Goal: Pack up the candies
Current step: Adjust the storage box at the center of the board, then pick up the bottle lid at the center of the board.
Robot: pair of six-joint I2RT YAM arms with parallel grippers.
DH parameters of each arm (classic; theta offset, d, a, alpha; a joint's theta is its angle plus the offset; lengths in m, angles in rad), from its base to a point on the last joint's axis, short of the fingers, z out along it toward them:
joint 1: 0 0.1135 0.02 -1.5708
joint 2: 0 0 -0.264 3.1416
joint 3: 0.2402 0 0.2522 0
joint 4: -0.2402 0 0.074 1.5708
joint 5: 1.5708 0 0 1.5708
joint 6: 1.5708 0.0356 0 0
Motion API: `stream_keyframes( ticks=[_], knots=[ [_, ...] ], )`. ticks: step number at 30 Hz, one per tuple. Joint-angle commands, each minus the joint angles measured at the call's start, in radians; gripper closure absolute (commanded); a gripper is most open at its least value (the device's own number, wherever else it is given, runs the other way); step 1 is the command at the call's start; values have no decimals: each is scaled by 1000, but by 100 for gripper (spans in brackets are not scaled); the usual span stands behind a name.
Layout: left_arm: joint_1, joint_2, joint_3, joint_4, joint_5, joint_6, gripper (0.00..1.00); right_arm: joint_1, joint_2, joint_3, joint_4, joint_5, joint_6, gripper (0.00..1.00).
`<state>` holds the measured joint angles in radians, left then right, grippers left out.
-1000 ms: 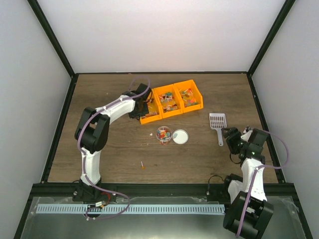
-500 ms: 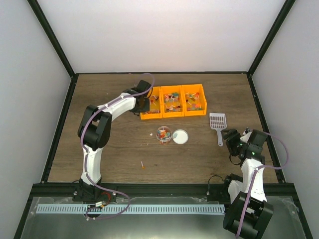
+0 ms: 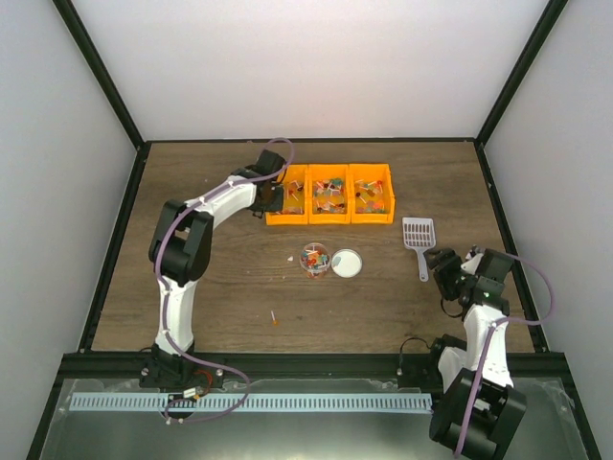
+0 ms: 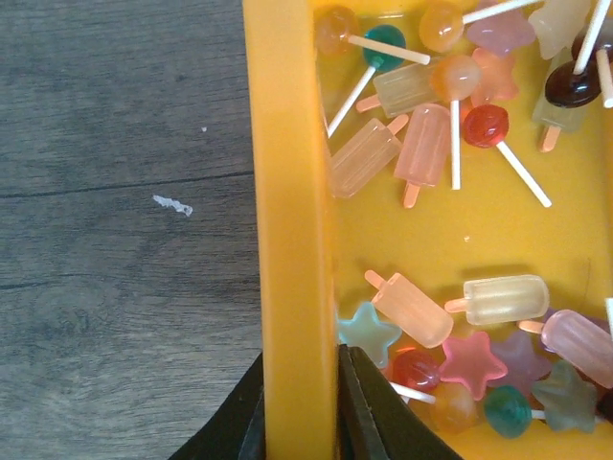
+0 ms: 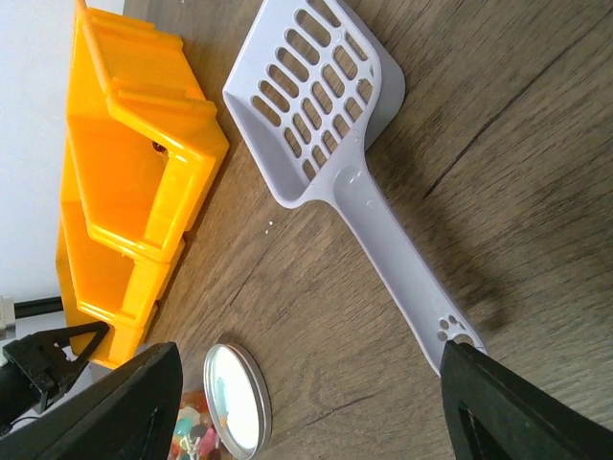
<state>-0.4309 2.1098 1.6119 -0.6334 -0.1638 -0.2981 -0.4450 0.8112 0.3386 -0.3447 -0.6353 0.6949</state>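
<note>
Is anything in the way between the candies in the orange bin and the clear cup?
Nothing visible. Bare table separates the orange bin holding the candies from the clear cup; its lid lies beside it, not on it.

This is a robotics lab test cell. A brown wood-grain desk point(image 3: 220, 297) is boxed in by plain white wall panels point(image 3: 306, 67) and black metal frame posts point(image 3: 103, 81). A white-and-black left robot arm point(image 3: 206, 211) and a matching right robot arm point(image 3: 487, 335) are bolted at its near edge. Purple cables point(image 3: 278, 149) loop along them, and a perforated silver rail point(image 3: 249, 402) lies in front.
</note>
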Motion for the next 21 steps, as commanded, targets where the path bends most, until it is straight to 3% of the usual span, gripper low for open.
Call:
stream_keyframes(
  ticks=[1, 3, 5, 8, 12, 17, 21],
  knots=[
    [6, 35, 13, -38, -37, 34, 81, 14, -18, 62, -35, 11, -25, 25],
    [6, 28, 9, -45, -54, 22, 77, 28, -33, 86, -62, 33, -38, 25],
    [7, 8, 5, -59, -101, -3, 58, 65, -46, 125, -102, 91, -55, 25],
    [8, -59, -23, -54, -135, -26, 38, 196, -23, 191, -156, 235, -86, 25],
    [11, -132, -47, -33, -121, -48, 24, 398, 41, 241, -168, 381, -63, 26],
    [13, -283, -154, 42, -162, -111, 24, 679, 216, 311, -164, 558, 1, 30],
    [33, -457, -306, 169, -59, -127, 19, 886, 404, 414, -165, 675, 30, 34]
  ],
)
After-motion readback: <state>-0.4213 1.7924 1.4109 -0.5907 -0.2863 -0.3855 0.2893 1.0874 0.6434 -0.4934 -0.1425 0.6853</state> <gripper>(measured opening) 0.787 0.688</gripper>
